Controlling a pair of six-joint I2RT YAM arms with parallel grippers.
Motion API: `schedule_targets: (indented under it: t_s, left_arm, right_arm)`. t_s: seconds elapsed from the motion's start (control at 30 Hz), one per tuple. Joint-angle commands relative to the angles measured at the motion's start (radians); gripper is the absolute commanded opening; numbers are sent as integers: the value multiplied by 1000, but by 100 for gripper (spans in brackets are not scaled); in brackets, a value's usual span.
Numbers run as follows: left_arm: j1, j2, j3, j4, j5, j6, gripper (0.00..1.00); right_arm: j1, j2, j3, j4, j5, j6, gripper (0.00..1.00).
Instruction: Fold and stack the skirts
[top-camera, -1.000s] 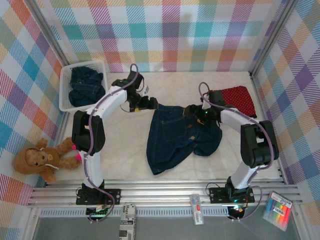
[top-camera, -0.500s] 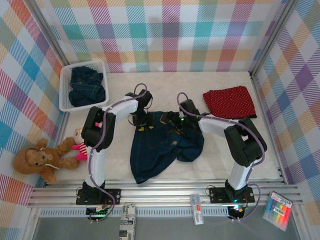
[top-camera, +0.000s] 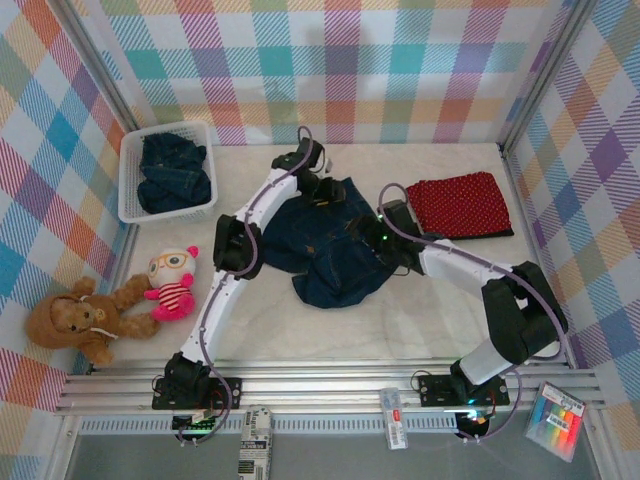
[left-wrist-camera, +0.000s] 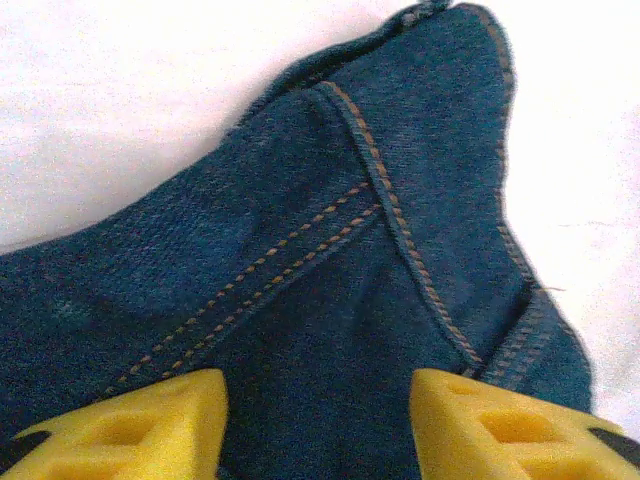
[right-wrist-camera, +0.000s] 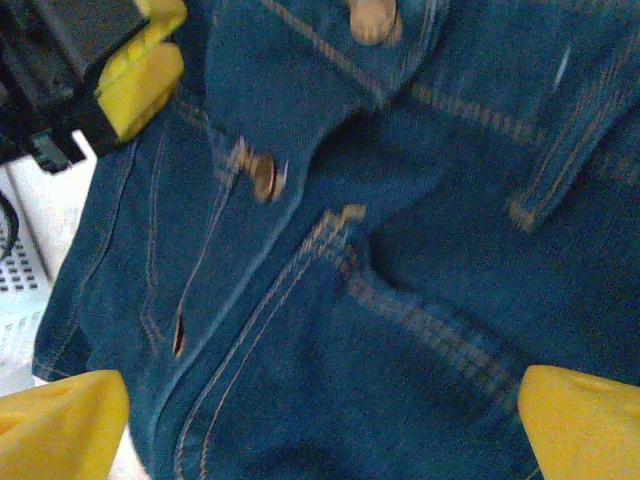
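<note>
Centre frame: denim skirt (top-camera: 330, 262) looks soft, heavyish; I'd pinch waistband corners. right gripper (right-wrist-camera: 320, 420) wide; left gripper (left-wrist-camera: 320, 415) half-spread, grip unclear.

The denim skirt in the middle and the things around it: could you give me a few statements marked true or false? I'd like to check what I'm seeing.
1. The denim skirt lies on the table, outside the basket. True.
2. The red dotted skirt is in the basket. False: it lies on the table at the right; the basket holds denim clothes.
3. The right hand has its fingers wide apart over the denim skirt. True.
4. The brown plush toy sits on the denim skirt. False: it lies far to the left, beside the pink toy.
</note>
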Motion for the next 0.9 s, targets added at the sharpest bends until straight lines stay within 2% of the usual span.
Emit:
schedule_targets:
  t_s: [0.0,0.1,0.2,0.3,0.4,0.63,0.87]
  left_arm:
    - [-24,-42,44,-100,92,49,59]
    - [-15,-207,-72,-99,78,79,71]
    - [2,-417,-307,-16,40,72,84]
    - [28,-619,-570,105,-7,26,94]
    - [65,-778,-790,189,-69,-33,100]
    - [172,-1052,-1191,325,-218,-178,100]
    - [290,-1206,-1422,397,-287,-312,100]
  right_arm:
    - [-95,-18,17,2,-64,-221,99]
    - [-157,60,110,-47,-160,-427,95]
    - [-174,174,241,-138,-179,-590,90]
    - [-180,284,352,-156,-213,-688,83]
    - [-184,408,494,-217,-242,-753,77]
    - [-194,672,841,-391,-251,-827,72]
    - [-218,870,1123,-503,-328,-859,68]
